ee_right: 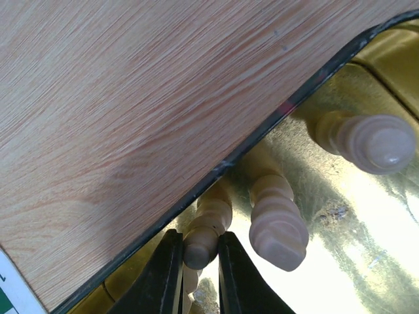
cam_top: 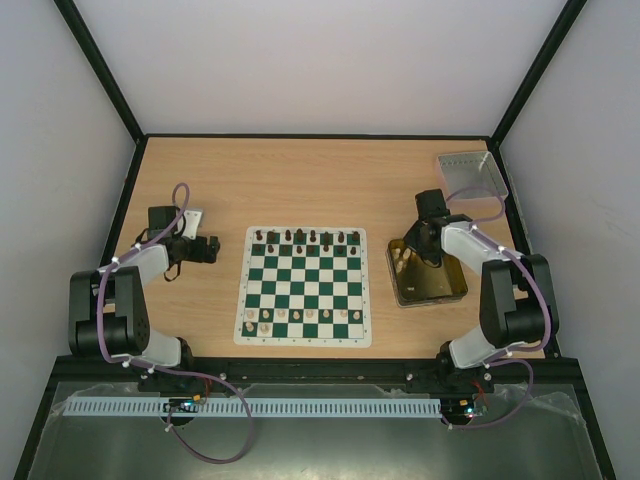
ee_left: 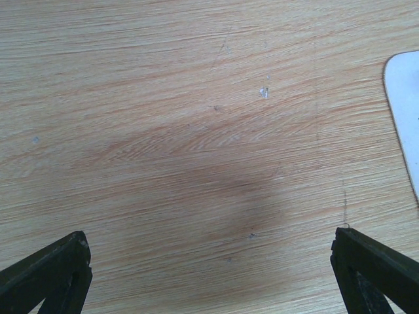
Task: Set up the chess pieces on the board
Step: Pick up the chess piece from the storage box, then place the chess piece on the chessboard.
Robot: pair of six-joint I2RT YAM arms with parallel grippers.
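Observation:
The green and white board (cam_top: 305, 287) lies mid-table, with dark chess pieces (cam_top: 304, 238) along its far row and cream pieces (cam_top: 297, 315) near its front. My right gripper (ee_right: 200, 256) reaches into the gold tin (cam_top: 427, 271) and is shut on a cream chess piece (ee_right: 204, 234) by its head. Two more cream pieces (ee_right: 277, 220) stand beside it in the tin. My left gripper (cam_top: 205, 249) hangs open and empty over bare wood left of the board; its fingertips (ee_left: 62, 261) show at the bottom corners of the left wrist view.
A grey square tray (cam_top: 470, 174) sits at the back right corner. The board's white corner (ee_left: 404, 111) shows at the right edge of the left wrist view. Black frame rails and white walls bound the table.

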